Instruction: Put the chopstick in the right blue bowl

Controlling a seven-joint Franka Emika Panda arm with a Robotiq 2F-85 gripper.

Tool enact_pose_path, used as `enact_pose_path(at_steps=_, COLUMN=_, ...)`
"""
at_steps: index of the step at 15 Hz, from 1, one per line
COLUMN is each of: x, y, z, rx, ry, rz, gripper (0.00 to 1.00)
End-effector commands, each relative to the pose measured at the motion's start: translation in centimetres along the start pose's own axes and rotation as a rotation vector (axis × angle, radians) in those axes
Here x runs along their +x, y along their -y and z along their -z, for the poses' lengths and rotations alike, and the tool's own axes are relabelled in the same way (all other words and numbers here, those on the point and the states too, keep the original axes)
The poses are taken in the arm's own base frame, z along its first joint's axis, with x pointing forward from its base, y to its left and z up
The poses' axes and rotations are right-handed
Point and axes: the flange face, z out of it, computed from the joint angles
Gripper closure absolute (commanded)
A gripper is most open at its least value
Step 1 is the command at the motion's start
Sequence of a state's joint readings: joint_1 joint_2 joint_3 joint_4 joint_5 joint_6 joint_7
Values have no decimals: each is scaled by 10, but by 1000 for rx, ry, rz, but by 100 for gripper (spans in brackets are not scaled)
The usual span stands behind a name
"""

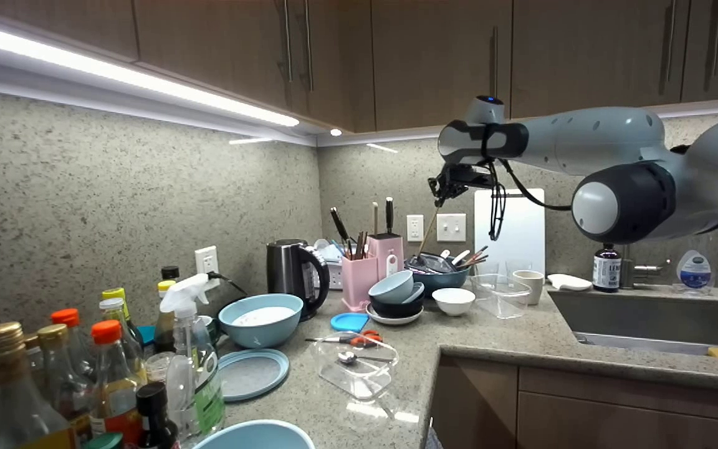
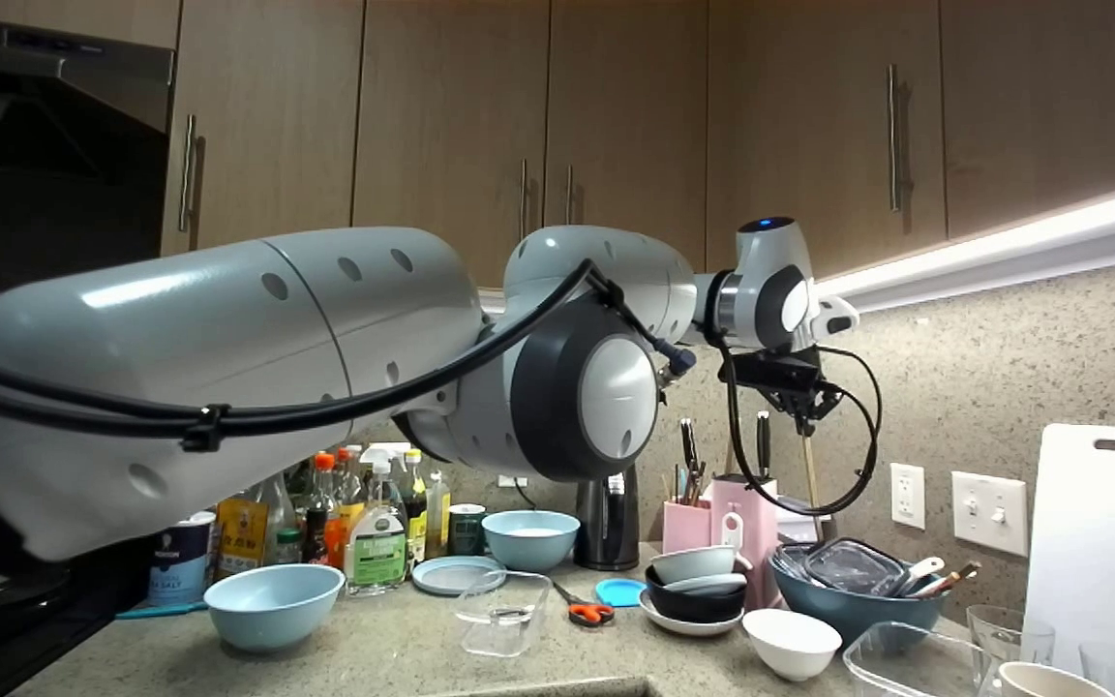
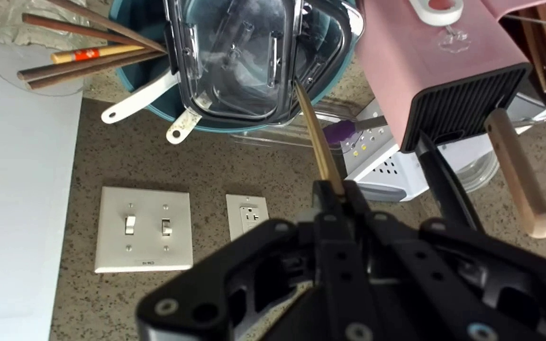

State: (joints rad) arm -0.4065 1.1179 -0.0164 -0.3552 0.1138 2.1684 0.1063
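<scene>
Your gripper (image 3: 340,188) pinches the chopstick (image 3: 318,137) — it hangs steeply below, tip at the wrist view's upper middle.

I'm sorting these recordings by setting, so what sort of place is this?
Almost certainly a kitchen, though whether in a home or an office I can't tell. A sink is set into the counter, and a black kettle and many bottles stand on it.

Both exterior views look across the counter (image 1: 418,346).
</scene>
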Motion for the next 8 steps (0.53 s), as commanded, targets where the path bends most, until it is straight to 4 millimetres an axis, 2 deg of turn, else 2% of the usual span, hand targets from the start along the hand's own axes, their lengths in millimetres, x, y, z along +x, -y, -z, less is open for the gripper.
enact_pose_path(at_steps=1, x=1, y=15, z=8, rx=-91, ry=6, rz=171, gripper=98)
enact_pose_path(at_steps=4, x=1, y=26, z=8, rx=-135, ry=-18, rz=303, gripper=98)
enact_pose_path(at_steps=6, x=5, y=25, z=11, rx=-143, ry=-47, rz=378, gripper=98)
enact_pose_path(at_steps=7, x=7, y=20, z=15, rx=-131, ry=-45, rz=386, gripper=98)
enact_pose_path(at_steps=8, x=0, y=30, z=4, rx=-113, ry=-28, rz=322, gripper=94)
